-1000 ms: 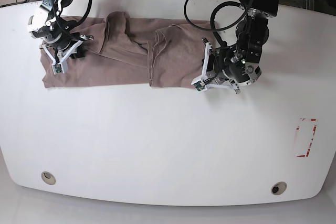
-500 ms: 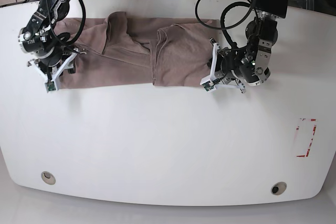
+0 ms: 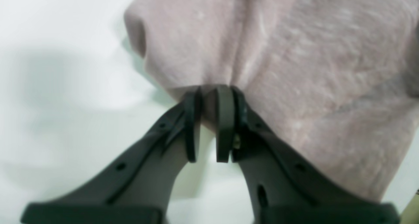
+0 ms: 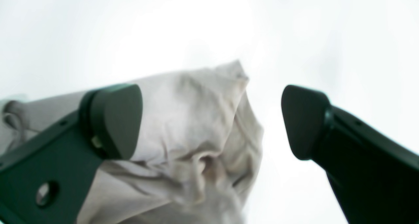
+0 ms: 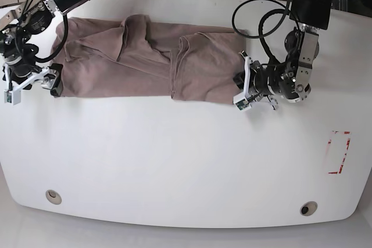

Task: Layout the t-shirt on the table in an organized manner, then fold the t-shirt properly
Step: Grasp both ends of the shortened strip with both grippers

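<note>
Now | t-shirt (image 5: pixel 145 56): soft, wrinkly mauve cloth | left jaws pinching its hem; right jaws spread

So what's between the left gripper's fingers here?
A pinched fold of the t-shirt edge sits in the left gripper. Below the cloth, white table shows. How deep the fold reaches is hidden by the pads.

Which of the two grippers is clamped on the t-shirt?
The left gripper: its jaws pinch an edge of the t-shirt. The right gripper stands wide open, with nothing between its jaws.
</note>
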`<act>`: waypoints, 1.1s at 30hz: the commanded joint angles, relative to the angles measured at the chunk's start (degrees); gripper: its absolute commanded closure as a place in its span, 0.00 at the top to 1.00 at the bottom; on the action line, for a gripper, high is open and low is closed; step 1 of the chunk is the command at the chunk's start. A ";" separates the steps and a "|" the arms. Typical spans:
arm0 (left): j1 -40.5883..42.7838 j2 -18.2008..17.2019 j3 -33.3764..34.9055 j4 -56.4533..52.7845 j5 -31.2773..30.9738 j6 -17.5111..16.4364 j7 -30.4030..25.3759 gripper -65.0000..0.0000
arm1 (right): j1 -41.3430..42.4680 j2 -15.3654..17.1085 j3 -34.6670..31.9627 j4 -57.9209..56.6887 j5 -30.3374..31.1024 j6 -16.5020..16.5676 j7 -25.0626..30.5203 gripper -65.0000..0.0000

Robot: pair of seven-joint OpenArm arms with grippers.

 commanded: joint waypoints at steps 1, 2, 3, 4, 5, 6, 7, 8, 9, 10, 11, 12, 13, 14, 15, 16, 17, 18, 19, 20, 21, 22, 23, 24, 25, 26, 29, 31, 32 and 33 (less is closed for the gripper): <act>-0.57 -1.83 -0.22 -2.75 7.12 1.19 5.27 0.10 | 0.76 2.60 0.64 -2.89 3.69 0.03 1.01 1.00; -0.92 -2.45 -0.22 -3.10 7.04 1.19 5.27 0.10 | 0.76 2.86 0.64 -4.04 4.13 0.03 1.01 1.00; -1.44 -3.06 -0.22 -3.37 7.04 1.19 5.27 0.10 | 0.76 3.39 0.64 -5.36 4.66 0.03 1.01 1.00; -1.80 -3.41 -0.13 -3.63 7.04 1.19 5.27 0.10 | 0.76 3.74 0.73 -6.32 4.83 0.03 1.01 1.00; -2.15 -3.68 -0.13 -3.63 7.04 1.19 5.27 0.10 | 0.49 4.18 0.73 -7.29 4.83 0.03 1.01 1.00; -2.24 -3.68 -0.05 -3.63 7.04 1.19 5.18 0.10 | 0.05 4.44 0.73 -7.99 4.83 0.03 1.01 1.00; -2.24 -3.76 -0.13 -3.54 7.04 1.19 5.18 0.10 | -0.21 4.80 0.73 -8.78 4.83 0.03 1.01 1.00; -2.24 -3.76 -0.13 -3.46 7.04 1.19 5.18 0.10 | -0.65 5.15 0.73 -9.93 5.01 0.03 1.06 1.00; -2.41 -3.76 -0.13 -3.46 7.04 1.19 5.18 0.10 | -0.92 5.59 0.64 -10.98 5.10 0.03 1.41 1.00; -2.76 -3.76 -0.13 -3.46 7.04 1.19 5.18 0.10 | -1.09 6.03 0.64 -12.21 5.18 0.03 1.76 1.00; -3.29 -3.76 -0.05 -3.46 7.04 1.19 5.18 0.10 | -1.44 6.47 0.64 -13.71 5.18 0.03 2.11 1.00; -3.47 -3.76 -0.05 -3.46 7.04 1.19 5.18 0.10 | -1.62 6.64 0.64 -14.59 5.18 0.03 2.29 1.00; -3.91 -3.76 -0.05 -3.46 7.04 1.19 5.18 0.10 | -1.71 6.91 0.64 -16.26 5.18 0.03 2.64 1.00; -4.17 -3.85 -0.05 -3.54 7.04 1.19 5.18 0.10 | -2.06 6.99 0.64 -17.58 5.18 0.03 3.08 1.00; -4.17 -3.85 -0.05 -3.54 7.04 1.19 5.27 0.10 | -2.32 6.99 0.55 -18.28 5.18 0.03 3.25 1.00; -4.17 -3.85 -0.05 -3.54 7.04 1.19 5.27 0.10 | -2.67 6.99 0.55 -19.16 5.18 0.03 3.43 1.00; -4.26 -3.85 -0.05 -3.46 7.04 1.19 5.27 0.10 | -2.85 6.99 0.46 -19.51 5.18 0.03 3.61 1.00; -4.26 -3.85 -0.05 -3.46 7.04 1.19 5.27 0.10 | -2.94 6.91 0.38 -19.60 5.18 0.03 3.61 1.00; -4.26 -3.85 0.04 -3.37 7.04 1.19 5.27 0.10 | -3.03 6.73 0.38 -19.60 5.18 0.03 3.61 1.00; -4.26 -3.85 0.04 -3.37 7.04 1.19 5.36 0.10 | -3.46 6.55 0.38 -19.60 5.18 0.03 3.61 1.00; -4.26 -3.85 0.04 -3.37 7.04 1.19 5.36 0.10 | -3.73 6.20 0.38 -19.60 5.27 0.03 3.61 1.00; -4.26 -3.85 0.04 -3.37 7.04 1.19 5.36 0.10 | -3.90 5.50 0.38 -19.60 5.27 0.03 3.61 1.00; -4.26 -3.85 0.04 -3.37 7.04 1.19 5.36 0.10 | -3.99 5.06 0.29 -19.60 5.27 0.03 3.61 1.00; -4.26 -3.85 0.04 -3.37 7.04 1.19 5.36 0.10 | -4.08 4.62 0.29 -19.60 5.27 0.03 3.61 1.00; -4.26 -3.85 0.04 -3.37 7.04 1.19 5.36 0.10 | -4.08 4.09 0.29 -19.69 5.27 0.03 3.61 1.00; -4.26 -3.85 0.04 -3.37 7.04 1.19 5.36 0.10 | -4.17 3.65 0.20 -19.60 5.27 0.03 3.61 1.00; -4.26 -3.85 0.04 -3.37 7.04 1.19 5.36 0.10 | -4.34 1.54 -0.94 -19.51 5.27 0.03 3.52 1.00; -4.26 -3.85 0.04 -3.37 7.04 1.19 5.36 0.10 | -4.43 0.22 -2.26 -19.51 5.27 0.03 3.52 1.00; -4.26 -3.85 0.04 -3.37 7.04 1.19 5.36 0.10 | -4.43 -0.13 -2.61 -19.51 5.27 0.03 3.52 1.00; -4.26 -3.85 0.04 -3.37 7.04 1.19 5.36 0.10 | -4.43 -0.57 -2.97 -19.51 5.27 0.03 3.52 1.00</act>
